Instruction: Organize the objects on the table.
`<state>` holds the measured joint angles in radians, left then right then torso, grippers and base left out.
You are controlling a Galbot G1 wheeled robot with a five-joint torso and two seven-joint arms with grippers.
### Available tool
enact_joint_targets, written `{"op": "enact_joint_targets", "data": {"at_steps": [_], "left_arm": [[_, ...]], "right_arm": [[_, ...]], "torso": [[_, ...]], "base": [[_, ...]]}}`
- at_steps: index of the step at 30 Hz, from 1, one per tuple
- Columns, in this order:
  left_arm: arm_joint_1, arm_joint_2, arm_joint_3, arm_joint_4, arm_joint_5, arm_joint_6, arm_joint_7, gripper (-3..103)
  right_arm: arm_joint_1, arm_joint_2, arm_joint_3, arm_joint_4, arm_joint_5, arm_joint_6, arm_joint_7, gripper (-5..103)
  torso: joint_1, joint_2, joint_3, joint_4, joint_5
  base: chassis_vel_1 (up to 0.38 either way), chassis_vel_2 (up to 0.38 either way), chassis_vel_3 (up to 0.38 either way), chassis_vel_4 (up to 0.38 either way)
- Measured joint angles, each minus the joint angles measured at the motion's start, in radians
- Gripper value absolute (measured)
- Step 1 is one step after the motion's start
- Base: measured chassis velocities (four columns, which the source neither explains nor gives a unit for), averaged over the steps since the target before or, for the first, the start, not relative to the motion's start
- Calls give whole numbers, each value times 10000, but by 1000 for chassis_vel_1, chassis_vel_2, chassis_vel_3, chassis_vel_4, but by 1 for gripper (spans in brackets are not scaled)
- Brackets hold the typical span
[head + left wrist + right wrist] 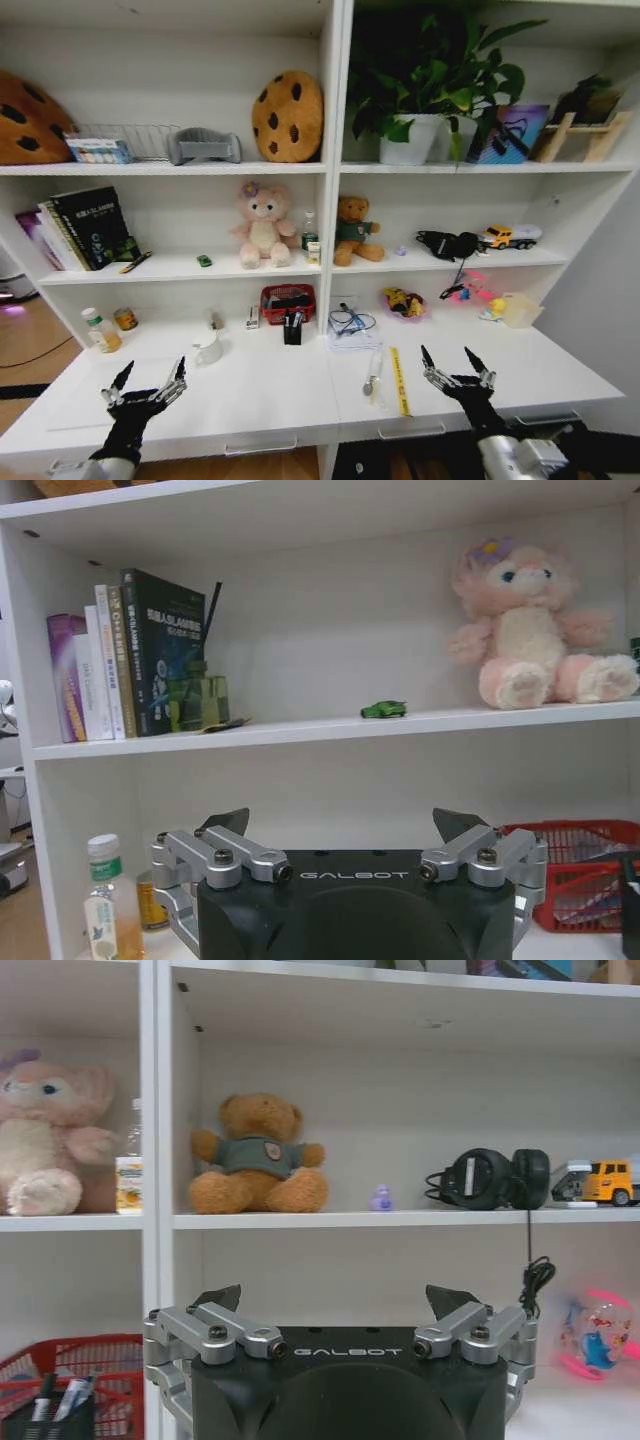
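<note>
Head view: red basket [288,302] behind pens [292,326], mug [207,349].

white table [280,400], yellow ruler [399,380], red basket [288,299]

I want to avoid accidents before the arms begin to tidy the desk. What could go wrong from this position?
1. The white mug stands just ahead of the open left pincer; a careless reach could knock it over.
2. The yellow ruler lies flat on the table, so the open right pincer may slip when grasping it.
3. The bottle and the short can stand close together at the back left; taking one might topple the other.
</note>
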<state>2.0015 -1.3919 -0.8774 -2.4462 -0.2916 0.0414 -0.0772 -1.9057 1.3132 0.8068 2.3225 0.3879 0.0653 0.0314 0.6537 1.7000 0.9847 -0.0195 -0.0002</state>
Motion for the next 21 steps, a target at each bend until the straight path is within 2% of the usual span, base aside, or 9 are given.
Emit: {"op": "enact_joint_targets", "data": {"at_steps": [3,4,10,13,14,17,18,20,21], "left_arm": [[0,0,0,0,0,0,0,100],[0,0,1,0,0,0,0,100],[0,0,0,0,0,0,0,100],[0,0,1,0,0,0,-1,100],[0,0,-2,-1,0,-2,-4,100],[0,2,-3,1,0,-1,-10,100],[-1,2,-3,0,0,-1,-10,100],[0,2,-3,0,0,-2,-8,100],[0,2,-3,0,1,-1,-8,100]], "right_arm": [[-2,0,1,0,0,0,0,100],[1,-1,0,0,0,0,0,100],[2,-1,0,0,0,0,-1,100],[-2,1,0,1,1,1,-1,100],[4,0,-1,0,1,1,-2,100],[3,1,-1,3,0,3,-4,100],[-5,2,-1,2,1,2,-4,100],[-3,2,-1,1,1,2,-4,100],[-3,2,-1,2,1,2,-4,100]], "torso": [[-1,1,-1,-6,2],[2,-2,1,3,5],[4,-2,1,2,-1],[-4,1,-3,-6,-2],[-2,2,-1,3,10],[5,-3,1,-2,-14],[-1,1,-2,-9,-2],[-5,3,-3,-4,5],[-2,1,-1,-1,-7]], "base": [[293,296,-291,-312],[371,325,-345,-320],[365,369,-359,-355],[361,373,-362,-367],[345,327,-337,-253],[307,242,-290,-252],[231,62,-136,-251],[185,50,-121,-218],[95,39,-5,-26]]}}
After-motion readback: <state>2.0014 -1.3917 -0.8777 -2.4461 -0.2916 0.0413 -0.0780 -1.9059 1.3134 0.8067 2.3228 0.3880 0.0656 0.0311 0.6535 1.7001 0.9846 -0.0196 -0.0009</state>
